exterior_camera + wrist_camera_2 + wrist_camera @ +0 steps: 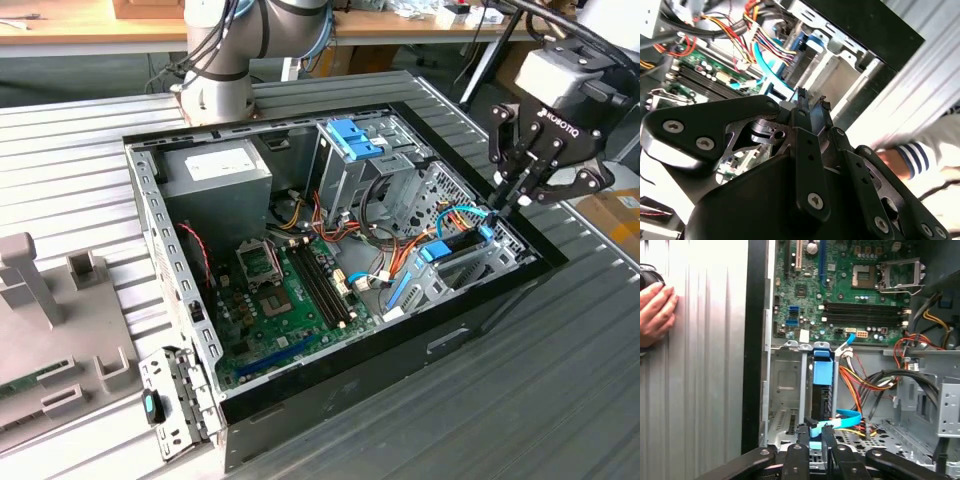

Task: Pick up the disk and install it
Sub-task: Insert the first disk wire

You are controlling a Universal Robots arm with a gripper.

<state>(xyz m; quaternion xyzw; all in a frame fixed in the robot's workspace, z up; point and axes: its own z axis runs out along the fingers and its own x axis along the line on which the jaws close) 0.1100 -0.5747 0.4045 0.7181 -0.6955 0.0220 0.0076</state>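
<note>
Bright, even daylight | glare washes the ribbed table point(920, 75) — blown white | sleeve point(920, 155) blurred — motion

A ribbed grey metal table point(580, 330) fills the foreground. A wooden bench point(90, 40) runs behind it.

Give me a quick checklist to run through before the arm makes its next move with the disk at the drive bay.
1. Gripper lined up over the disk: ok.
2. Disk inside the drive bay: ok. Fully seated: cannot tell.
3. Blue cable clear of the gripper: not ok, it loops right beside it.
4. Person's hand outside the case: ok, it is held above the table.
5. Orange wires clear of the disk: ok, they run beside the bay.
</note>
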